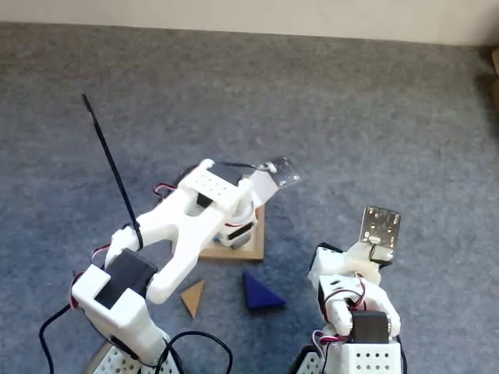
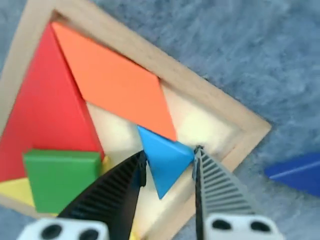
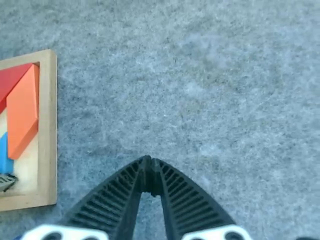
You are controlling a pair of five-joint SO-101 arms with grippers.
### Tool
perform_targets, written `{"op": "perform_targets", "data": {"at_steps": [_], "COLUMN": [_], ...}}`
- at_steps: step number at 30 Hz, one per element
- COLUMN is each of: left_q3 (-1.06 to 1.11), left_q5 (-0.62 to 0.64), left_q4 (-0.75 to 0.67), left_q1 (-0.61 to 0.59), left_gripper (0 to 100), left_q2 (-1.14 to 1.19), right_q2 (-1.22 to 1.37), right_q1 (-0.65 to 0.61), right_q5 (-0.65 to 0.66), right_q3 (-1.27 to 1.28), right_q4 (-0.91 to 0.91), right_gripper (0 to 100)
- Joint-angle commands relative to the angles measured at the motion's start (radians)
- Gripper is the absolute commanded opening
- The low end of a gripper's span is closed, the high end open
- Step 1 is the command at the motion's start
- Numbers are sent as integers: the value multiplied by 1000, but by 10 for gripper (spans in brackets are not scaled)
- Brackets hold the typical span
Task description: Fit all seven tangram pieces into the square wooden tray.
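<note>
Left wrist view is showing the left gripper [image 2: 170, 154] pinching a light blue triangle [image 2: 167, 167] inside the wooden tray [image 2: 215, 100], one corner touching the orange parallelogram [image 2: 115, 85]. A red triangle [image 2: 45, 125], green square [image 2: 60, 177] and yellow piece [image 2: 12, 190] are lying in the tray. The right gripper [image 3: 150, 172] is hovering over grey carpet [image 3: 210, 75], fingers pressed together. A dark blue triangle [image 1: 261, 294] and tan triangle [image 1: 192, 297] are lying outside the tray.

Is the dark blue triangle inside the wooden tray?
No, the dark blue triangle lies on the grey carpet, outside the tray.
</note>
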Motion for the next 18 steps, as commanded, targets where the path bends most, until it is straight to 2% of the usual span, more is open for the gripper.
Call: {"op": "perform_targets", "data": {"at_steps": [1,5,10,18], "left_q3": [-24,-24,-25,-15], "left_q5": [-107,-258,-440,-612], "left_q4": [6,15,71,133], "left_q1": [2,2,8,10], "left_gripper": [142,95,94,95], "left_q2": [2,2,2,-84], "right_q2": [-24,-24,-24,-19], "right_q1": [12,12,12,12], "right_q5": [14,14,14,14], "right_q3": [124,124,124,122], "right_q4": [-16,-16,-16,-18], "right_gripper": [9,9,9,9]}}
